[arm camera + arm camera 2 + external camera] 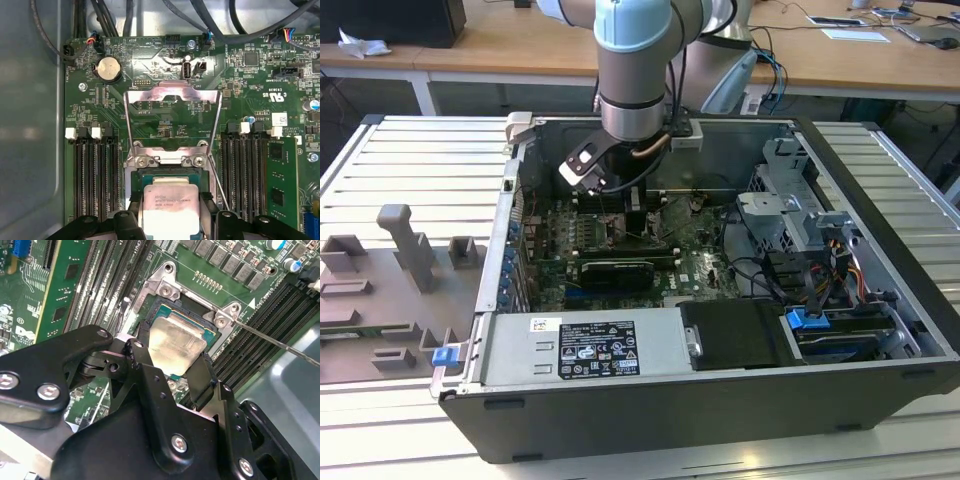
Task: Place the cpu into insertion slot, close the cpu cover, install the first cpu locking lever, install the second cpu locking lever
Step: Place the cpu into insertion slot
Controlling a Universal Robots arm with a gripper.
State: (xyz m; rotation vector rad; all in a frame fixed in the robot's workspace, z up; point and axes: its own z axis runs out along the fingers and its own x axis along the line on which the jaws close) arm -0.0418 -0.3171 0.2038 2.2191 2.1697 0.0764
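My gripper [619,200] reaches down into the open computer case over the green board. In both wrist views its two black fingers [138,347] flank the cpu [177,342], a pale silver square, and press on its opposite edges. The cpu [169,207] sits low over the insertion slot [163,306], roughly square to its dark opening and silver rim [165,161]. The cpu cover [150,94], a shiny frame with a cut-out centre, stands swung open beyond the slot. A thin wire lever [280,342] sticks out beside the slot, unlatched.
Long black memory slots [95,175] run on both sides of the socket, one holding a green module [280,175]. Cables [225,20] cross the board's far edge. A drive cage [790,215] and power supply [585,345] crowd the case; a grey fixture [405,250] lies on the exterior view's left.
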